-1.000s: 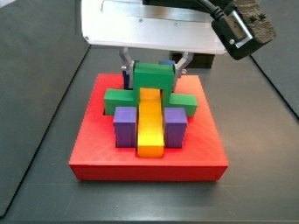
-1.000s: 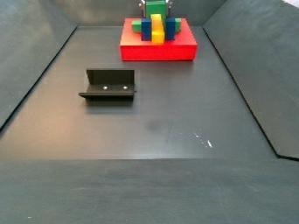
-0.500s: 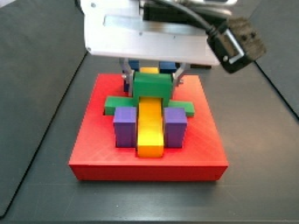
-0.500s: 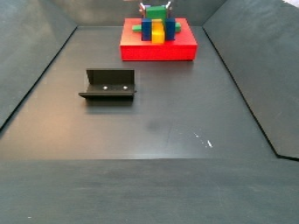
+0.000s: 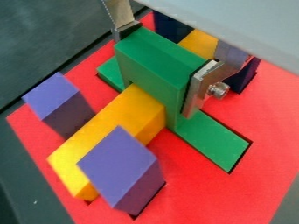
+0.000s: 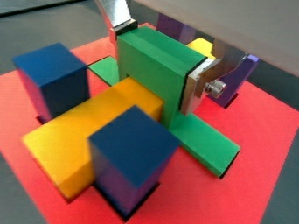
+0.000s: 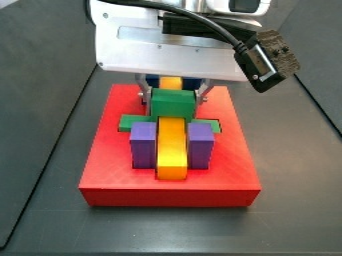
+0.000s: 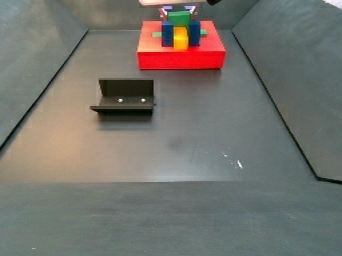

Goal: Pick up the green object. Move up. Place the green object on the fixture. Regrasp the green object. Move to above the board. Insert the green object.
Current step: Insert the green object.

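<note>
Up close, both wrist views show what the side views cannot: the gripper (image 5: 163,59) has its two silver fingers (image 6: 201,83) pressed flat against opposite faces of the green object (image 5: 163,68), clamping it. The raised middle of that block straddles the yellow bar (image 5: 114,131), and its side arms lie low on the board (image 5: 251,188). A purple block (image 5: 122,169) and a second one (image 5: 61,102) flank the bar in one wrist view; in the other wrist view blue blocks (image 6: 55,79) stand beside it.

From a side view, the white gripper body (image 7: 174,45) hangs straight down over the far half of the board (image 7: 168,183), covering the finger tops; the fingers' lower ends show beneath, with the green object (image 7: 168,103) between them, sitting on the bar's (image 7: 170,147) far end beyond the purple blocks (image 7: 142,145).

The other side view alone shows the fixture (image 8: 124,97), standing bare on the dark floor, well apart from the board (image 8: 181,56). There the gripper is mostly cut off by the frame edge, and the green object (image 8: 178,26) is too small to read clearly.
</note>
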### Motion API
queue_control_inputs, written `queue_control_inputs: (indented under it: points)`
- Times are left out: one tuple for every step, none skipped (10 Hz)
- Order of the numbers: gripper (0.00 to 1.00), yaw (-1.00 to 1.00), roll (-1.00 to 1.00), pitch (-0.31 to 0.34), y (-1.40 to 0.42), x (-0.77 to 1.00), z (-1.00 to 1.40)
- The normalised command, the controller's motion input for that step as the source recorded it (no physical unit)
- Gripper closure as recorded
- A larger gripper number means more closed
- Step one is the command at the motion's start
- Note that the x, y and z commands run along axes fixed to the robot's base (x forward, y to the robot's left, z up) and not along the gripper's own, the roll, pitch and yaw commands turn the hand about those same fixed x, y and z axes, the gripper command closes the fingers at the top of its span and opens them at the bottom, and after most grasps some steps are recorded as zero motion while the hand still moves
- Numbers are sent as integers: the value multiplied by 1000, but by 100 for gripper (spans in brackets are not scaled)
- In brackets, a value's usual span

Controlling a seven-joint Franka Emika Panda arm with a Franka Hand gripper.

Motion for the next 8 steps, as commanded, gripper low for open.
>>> queue_control_inputs:
  points:
    - [100, 260, -76, -36, 0, -120, -254]
    - [100, 0, 7, 0, 0, 0, -29]
    - [100, 0, -101, -70, 0, -23, -551]
    - [100, 0, -161, -71, 109, -57, -840]
    - [100, 11, -127, -56, 146, -134, -917]
    - [100, 66, -150, -7, 211, -49, -803]
    - [100, 0, 0, 3, 0, 0, -80]
    - [100, 0, 0, 0, 0, 0, 0]
